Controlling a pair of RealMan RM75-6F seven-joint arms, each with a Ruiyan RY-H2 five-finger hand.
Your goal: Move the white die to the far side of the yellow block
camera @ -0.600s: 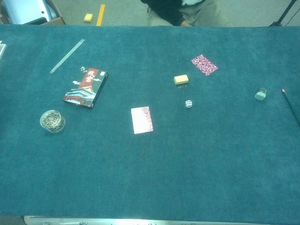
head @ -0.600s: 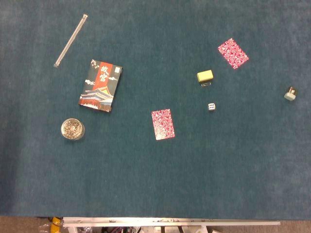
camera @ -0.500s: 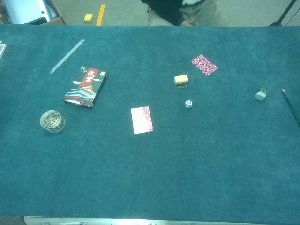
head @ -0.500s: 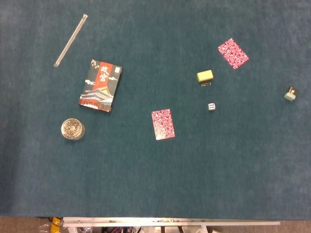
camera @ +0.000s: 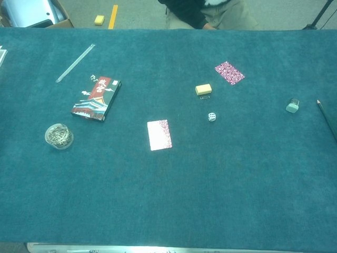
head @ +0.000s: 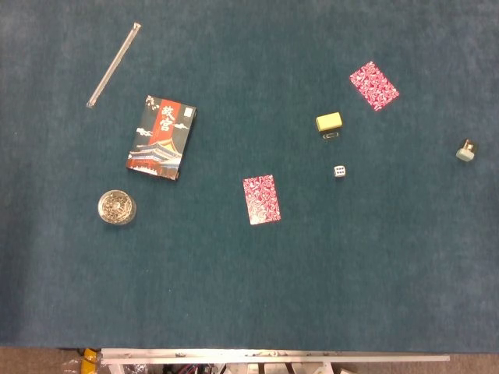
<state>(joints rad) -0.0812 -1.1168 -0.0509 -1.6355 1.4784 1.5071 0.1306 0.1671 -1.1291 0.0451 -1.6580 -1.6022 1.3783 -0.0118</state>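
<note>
We see neither hand in the head view or the chest view, so we cannot tell how open either is or whether it holds anything — nor place things relative to them. The white die (head: 339, 171) sits on the teal table (head: 249, 296), on the near side of the yellow block (head: 328, 121) and apart from it, with a small clip (head: 331, 136) just beside the block between them. Bare cloth lies beyond the block, up to a patterned card (head: 374, 86) off to its far right. A pencil (camera: 326, 118) is cut off by the chest view's right edge — the die's pips are too small to count.
</note>
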